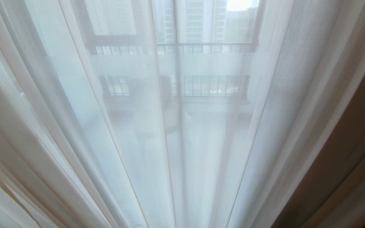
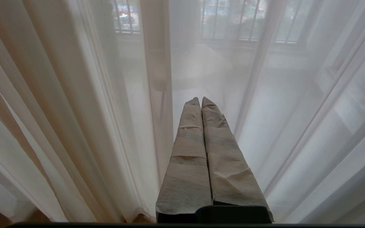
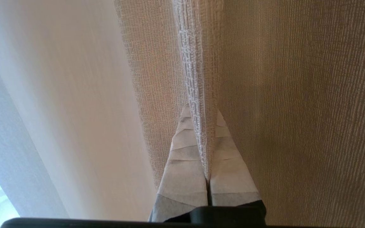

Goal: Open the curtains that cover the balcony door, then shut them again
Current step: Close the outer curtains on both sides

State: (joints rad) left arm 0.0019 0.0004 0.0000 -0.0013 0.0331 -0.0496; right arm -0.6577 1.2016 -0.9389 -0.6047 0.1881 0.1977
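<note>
Sheer curtain (image 1: 59, 95): white, pleated, hanging across the whole head view; barred windows (image 1: 201, 85) show dimly through it.
Left end effector (image 2: 200, 100): taped fingers pressed together, empty, pointing at the sheer, clear of the fabric.
Beige curtain (image 1: 343, 152): opaque woven drape at the right edge.
Right end effector (image 3: 201, 114): closed on the hemmed edge of the beige curtain, fabric pinched between both fingers.

Each tool (image 2: 201, 100) has long, tapered, paper-wrapped fingers (image 3: 182, 158).
</note>
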